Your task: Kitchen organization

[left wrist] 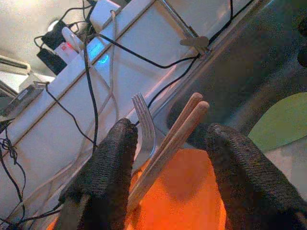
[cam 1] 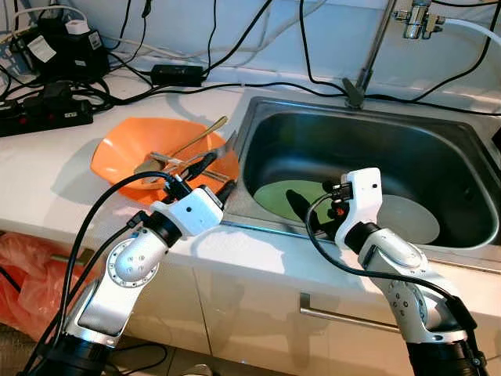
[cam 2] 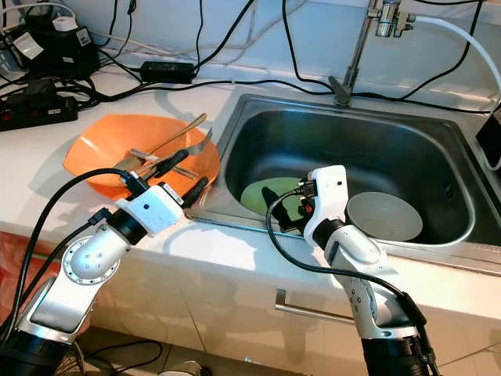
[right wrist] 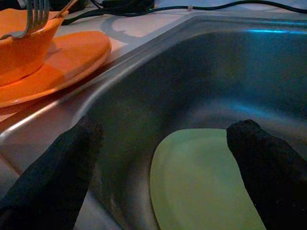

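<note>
Head views bright, sharp; wrist views dimmer, near claw fingers (left wrist: 112,172) blurred.

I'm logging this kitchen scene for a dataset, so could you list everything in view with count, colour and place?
Bowl: one, orange, on the counter left of the sink; a flat orange plate shows under it in the right wrist view.
Fork: one, silver, lying in the bowl.
Chopsticks: a pair, wooden, in the bowl beside the fork.
Green plate: one, on the sink floor.
Grey plate: one, on the sink floor, right of the green one.
Sink: one, steel, set in the white counter.
Tap: one, metal, behind the sink.
Power strip: one, black, counter's back left, among black cables.
Left end effector: black fingers open, over the bowl's edge.
Right end effector: black fingers open, over the green plate.
</note>
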Available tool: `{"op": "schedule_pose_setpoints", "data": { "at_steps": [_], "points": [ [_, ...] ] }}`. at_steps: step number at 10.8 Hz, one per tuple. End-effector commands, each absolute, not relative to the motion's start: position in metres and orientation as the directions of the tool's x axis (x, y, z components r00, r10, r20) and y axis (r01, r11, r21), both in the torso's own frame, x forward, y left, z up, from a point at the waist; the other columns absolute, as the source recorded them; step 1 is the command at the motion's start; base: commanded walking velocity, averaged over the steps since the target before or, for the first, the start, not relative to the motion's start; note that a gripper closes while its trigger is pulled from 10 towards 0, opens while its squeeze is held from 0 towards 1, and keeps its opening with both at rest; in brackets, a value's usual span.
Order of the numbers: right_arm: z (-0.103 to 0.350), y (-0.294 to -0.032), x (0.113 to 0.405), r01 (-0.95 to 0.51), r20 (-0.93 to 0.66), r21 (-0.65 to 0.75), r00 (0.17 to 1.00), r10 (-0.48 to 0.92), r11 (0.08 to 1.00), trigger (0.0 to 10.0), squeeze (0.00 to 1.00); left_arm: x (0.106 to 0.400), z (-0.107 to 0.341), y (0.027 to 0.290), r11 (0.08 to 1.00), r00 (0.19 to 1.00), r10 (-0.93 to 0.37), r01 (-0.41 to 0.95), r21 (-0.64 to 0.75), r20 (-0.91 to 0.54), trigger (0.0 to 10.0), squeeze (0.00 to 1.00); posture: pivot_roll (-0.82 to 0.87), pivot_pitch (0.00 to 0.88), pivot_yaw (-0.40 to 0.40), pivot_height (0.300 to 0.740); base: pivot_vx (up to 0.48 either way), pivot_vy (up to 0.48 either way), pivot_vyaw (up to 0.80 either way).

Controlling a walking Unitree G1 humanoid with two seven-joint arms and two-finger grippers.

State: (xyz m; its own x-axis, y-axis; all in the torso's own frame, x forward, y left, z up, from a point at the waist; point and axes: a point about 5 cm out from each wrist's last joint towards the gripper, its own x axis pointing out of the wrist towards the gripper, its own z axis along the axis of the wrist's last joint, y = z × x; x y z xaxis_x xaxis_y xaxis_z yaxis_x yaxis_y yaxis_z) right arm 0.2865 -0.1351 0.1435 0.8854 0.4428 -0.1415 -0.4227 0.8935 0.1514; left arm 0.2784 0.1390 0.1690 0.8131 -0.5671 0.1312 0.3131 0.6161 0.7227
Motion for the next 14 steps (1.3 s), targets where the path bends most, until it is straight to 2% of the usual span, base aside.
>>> {"op": "schedule_pose_setpoints", "data": {
  "at_steps": [1, 10, 14],
  "points": [
    [0.144, -0.138, 0.287, -0.41, -0.144, 0.15, 0.891, 0.43, 0.9, 10.0, 0.0, 0.281, 0.173, 0.141, 0.616, 0.816, -0.558, 0.288, 0.733, 0.148, 0.0, 0.0, 0.16, 0.011, 0.003, 0.74, 0.0, 0.0, 0.0],
    [0.144, -0.14, 0.286, -0.407, -0.142, 0.149, 0.893, 0.427, 0.901, 10.0, 0.0, 0.281, 0.178, 0.143, 0.613, 0.814, -0.552, 0.247, 0.75, 0.183, 0.0, 0.0, 0.16, 0.015, 0.002, 0.74, 0.0, 0.0, 0.0],
    [0.144, -0.14, 0.286, -0.405, -0.14, 0.152, 0.894, 0.425, 0.902, 10.0, 0.0, 0.282, 0.199, 0.149, 0.596, 0.812, -0.51, 0.095, 0.798, 0.284, 0.0, 0.0, 0.16, 0.014, 0.004, 0.74, 0.0, 0.0, 0.0]
  ]
}}
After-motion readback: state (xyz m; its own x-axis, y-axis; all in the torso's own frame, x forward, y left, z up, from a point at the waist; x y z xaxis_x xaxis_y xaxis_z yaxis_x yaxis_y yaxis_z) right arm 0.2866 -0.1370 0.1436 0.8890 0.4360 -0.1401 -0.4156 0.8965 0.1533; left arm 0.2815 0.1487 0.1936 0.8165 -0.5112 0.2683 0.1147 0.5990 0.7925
